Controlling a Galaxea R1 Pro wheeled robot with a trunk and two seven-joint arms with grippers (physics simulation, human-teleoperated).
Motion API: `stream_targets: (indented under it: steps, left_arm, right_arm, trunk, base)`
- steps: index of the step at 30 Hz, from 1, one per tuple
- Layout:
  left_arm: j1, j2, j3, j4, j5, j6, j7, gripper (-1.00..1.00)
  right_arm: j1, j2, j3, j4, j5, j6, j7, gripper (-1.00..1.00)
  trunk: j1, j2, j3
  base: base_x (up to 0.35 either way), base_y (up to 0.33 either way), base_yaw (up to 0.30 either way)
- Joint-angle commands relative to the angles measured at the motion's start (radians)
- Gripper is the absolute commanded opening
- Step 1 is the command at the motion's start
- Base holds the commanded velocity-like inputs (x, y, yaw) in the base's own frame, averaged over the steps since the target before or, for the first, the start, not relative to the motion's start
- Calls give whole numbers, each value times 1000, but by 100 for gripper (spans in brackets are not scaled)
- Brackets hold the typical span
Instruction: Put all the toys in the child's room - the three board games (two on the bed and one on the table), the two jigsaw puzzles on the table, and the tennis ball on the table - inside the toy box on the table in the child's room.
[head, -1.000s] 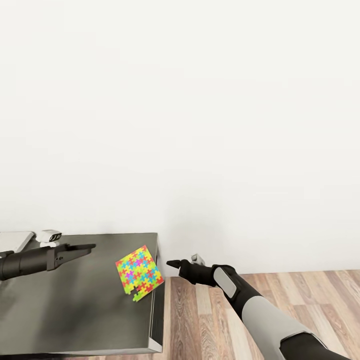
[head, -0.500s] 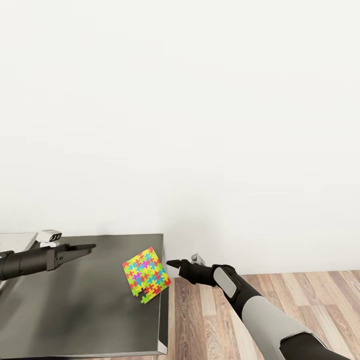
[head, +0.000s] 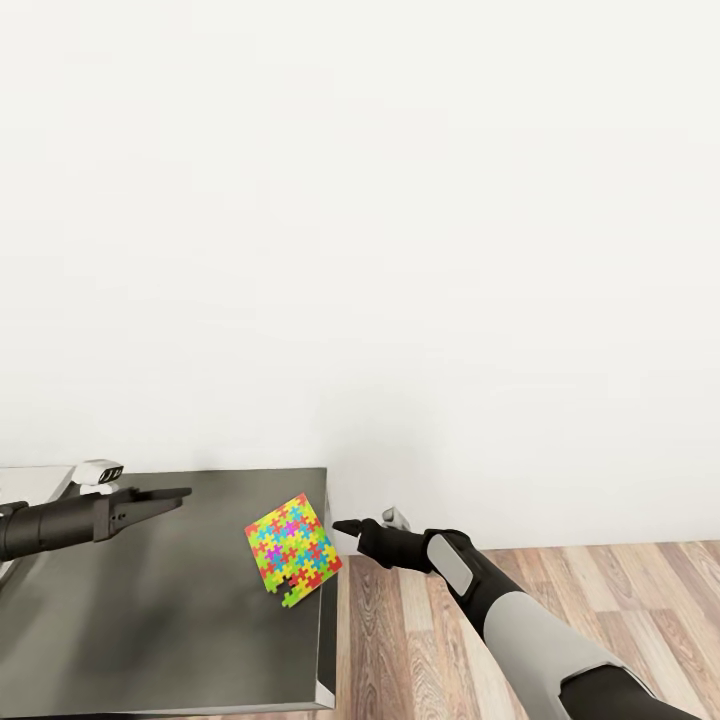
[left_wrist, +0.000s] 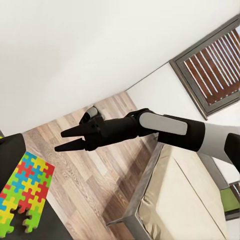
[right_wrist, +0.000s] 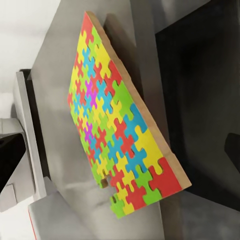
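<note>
I can read no text, label, brand, number or sign anywhere. The puzzle (head: 293, 549) at the table's (head: 150, 640) right edge carries only coloured interlocking pieces, with no lettering on it.

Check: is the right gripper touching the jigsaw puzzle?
Apart. The head view shows the right gripper off the table's edge, with a gap of wall between it and the jigsaw puzzle.

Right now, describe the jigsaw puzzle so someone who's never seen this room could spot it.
Find the dark grey table against the white wall. At its right-hand edge, overhanging slightly toward the wooden floor, lies the jigsaw puzzle, a thin slab of bright interlocking pieces. It is the only multicoloured thing there.
</note>
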Motion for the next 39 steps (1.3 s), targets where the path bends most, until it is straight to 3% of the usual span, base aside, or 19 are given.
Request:
stream_targets:
  steps: [1, 5, 14, 18, 24, 39]
  left_arm:
    - [-1, 0, 0, 0, -1, 10, -4, 100]
    - [-1, 0, 0, 0, 0, 10, -4, 100]
    - [-1, 0, 10, 0, 0, 11, -4, 100]
    - [-1, 0, 12, 0, 0, 11, -4, 100]
    - [0, 0, 14, 0, 0, 11, -4, 100]
    - [6, 0, 14, 0, 0, 11, -4, 100]
  right_arm:
    - [-1, 0, 3, 0, -3, 2, 1, 100]
    - [-1, 0, 3, 0, -3, 2, 1, 100]
    - [-1, -1, 3, 0, -3, 3, 1, 100]
    - [-1, -1, 3, 0, -3, 3, 1, 100]
    - [-1, 0, 3, 0, -3, 4, 1, 100]
    - [-1, -1, 5, 0, -3, 4, 2, 100]
  trunk:
    - [0, -1, -1]
    - [0, -1, -1]
    - [35, -64, -30]
    - [35, -64, -30]
    - [58, -106, -48]
    - [58, -106, -48]
  base:
    - [0, 0, 0]
    - [0, 0, 0]
    - [0, 0, 0]
    - [0, 0, 0]
    - [0, 0, 0]
    - [0, 0, 0]
